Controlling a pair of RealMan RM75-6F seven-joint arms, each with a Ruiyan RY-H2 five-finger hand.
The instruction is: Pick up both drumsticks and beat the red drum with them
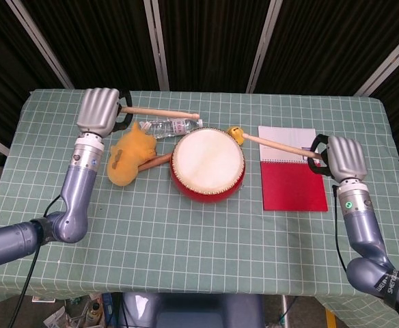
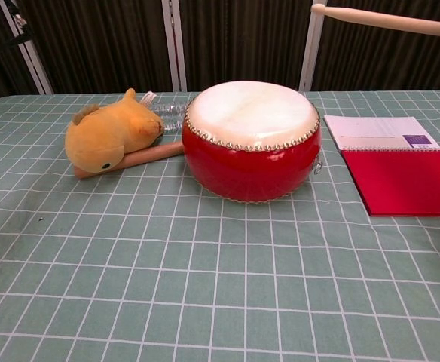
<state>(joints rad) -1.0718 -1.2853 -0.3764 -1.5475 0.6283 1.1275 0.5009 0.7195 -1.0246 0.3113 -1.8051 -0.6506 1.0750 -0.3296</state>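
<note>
So the left hand (image 1: 99, 111) is wrapped around one drumstick (image 1: 160, 113), held over the back-left of the table, tip pointing right above a water bottle (image 1: 174, 126). The right hand (image 1: 343, 157) grips the other drumstick (image 1: 276, 145), which angles left over a notebook (image 1: 290, 167). The red drum (image 1: 208, 163) with its pale skin and studded rim sits mid-table, neither stick touching it. A yellow plush (image 1: 129, 155) lies just left of it. Open room in front, green checked tablecloth (image 1: 186, 239), dark curtains (image 1: 206, 41) behind.
</note>
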